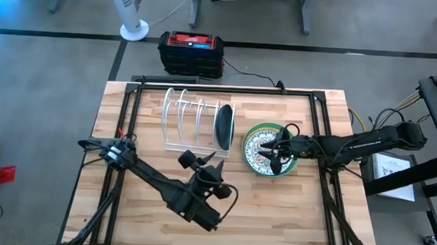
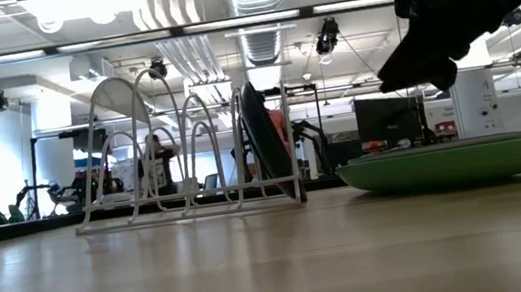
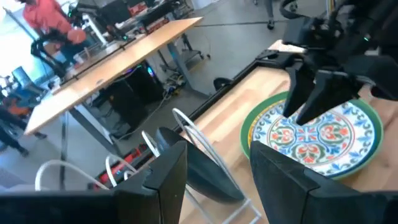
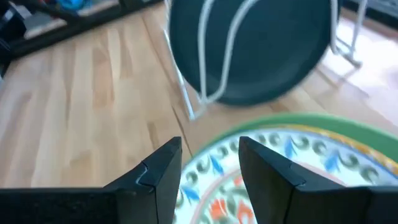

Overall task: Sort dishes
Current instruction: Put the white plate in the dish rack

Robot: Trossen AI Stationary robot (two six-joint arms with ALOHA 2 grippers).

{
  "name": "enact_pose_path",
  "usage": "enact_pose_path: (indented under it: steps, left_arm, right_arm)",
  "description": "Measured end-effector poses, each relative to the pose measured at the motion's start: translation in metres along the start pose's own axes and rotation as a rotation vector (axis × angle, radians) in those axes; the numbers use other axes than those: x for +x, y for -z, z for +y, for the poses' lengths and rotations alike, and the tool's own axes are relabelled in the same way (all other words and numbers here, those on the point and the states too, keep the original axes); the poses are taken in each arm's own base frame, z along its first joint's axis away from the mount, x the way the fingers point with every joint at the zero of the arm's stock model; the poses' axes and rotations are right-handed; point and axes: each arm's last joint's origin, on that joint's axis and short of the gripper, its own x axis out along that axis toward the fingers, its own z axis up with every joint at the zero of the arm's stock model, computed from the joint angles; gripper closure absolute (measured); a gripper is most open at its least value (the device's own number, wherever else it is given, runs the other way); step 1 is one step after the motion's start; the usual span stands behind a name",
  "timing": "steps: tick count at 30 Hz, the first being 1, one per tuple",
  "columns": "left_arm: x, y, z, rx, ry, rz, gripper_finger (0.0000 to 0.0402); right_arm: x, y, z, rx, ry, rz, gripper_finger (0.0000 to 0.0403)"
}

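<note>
A dark teal plate (image 1: 223, 126) stands on edge in the right-most slot of the white wire rack (image 1: 189, 125). To its right a stack lies flat on the table: a white plate with a blue floral pattern (image 1: 262, 149) on top, a mustard-yellow plate (image 3: 249, 134) under it, and a light green plate (image 2: 449, 163) at the bottom. My right gripper (image 1: 278, 156) is open and hangs over the floral plate (image 4: 298, 162); in the low view it is clear of the stack. My left gripper (image 1: 204, 165) is open and empty, near the rack's front right corner.
The rack's other slots (image 1: 178, 117) hold nothing. A black and red box (image 1: 191, 52) sits on the floor beyond the table's far edge. Bare wood (image 1: 273, 213) lies at the near side of the table.
</note>
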Motion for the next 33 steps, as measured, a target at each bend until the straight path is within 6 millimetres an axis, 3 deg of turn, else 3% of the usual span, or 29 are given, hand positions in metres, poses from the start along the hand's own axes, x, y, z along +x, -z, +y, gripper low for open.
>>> enact_pose_path:
  steps: [11, 20, 27, 33]
  left_arm:
    - [0.001, 0.032, 0.02, -0.239, -0.019, 0.07, 0.0247]
    - [0.007, 0.058, 0.032, -0.254, -0.051, 0.052, 0.0247]
    - [0.036, 0.07, 0.044, -0.138, -0.147, 0.07, 0.0247]
    - [0.065, 0.066, 0.078, -0.048, -0.24, 0.114, 0.0247]
  right_arm:
    - [-0.03, 0.005, -0.01, 0.091, 0.031, 0.065, 0.0236]
    - [-0.045, 0.0, -0.018, 0.22, 0.117, 0.128, 0.0235]
    - [-0.042, -0.001, -0.029, 0.249, 0.232, 0.162, 0.0231]
    - [-0.038, 0.002, -0.043, 0.291, 0.34, 0.211, 0.023]
